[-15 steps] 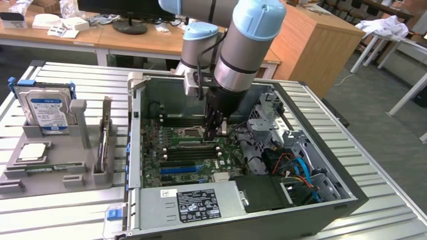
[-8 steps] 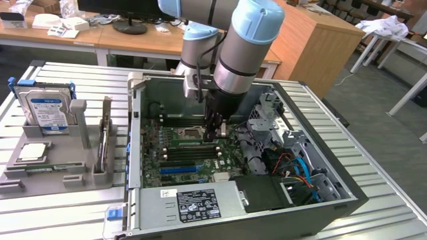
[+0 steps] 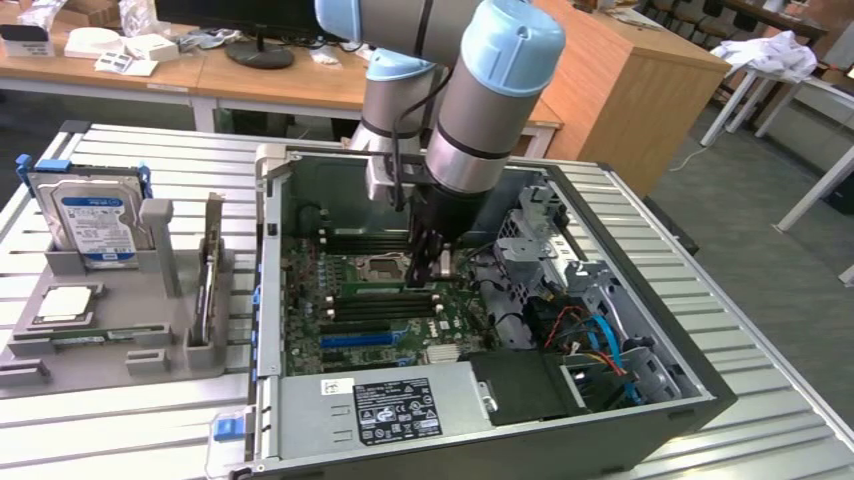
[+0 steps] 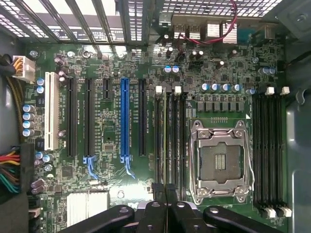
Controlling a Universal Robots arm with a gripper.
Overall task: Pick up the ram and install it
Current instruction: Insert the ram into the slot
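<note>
gripper [image 4: 165,189] sitting pinched shut over memory slots [image 4: 170,136] beside CPU socket [image 4: 221,162] | ram between fingers: cannot tell | advising: pushing straight down, square to slot, both clips [image 4: 158,90] latching evenly

The open computer case [image 3: 574,435] on the worktop [image 3: 120,430] is taken in by the exterior view from above, at a slant and from some way off. The motherboard [image 4: 146,179] is looked straight down on from close by in the wrist view. The CPU socket [image 3: 380,266] is shared by both.
</note>
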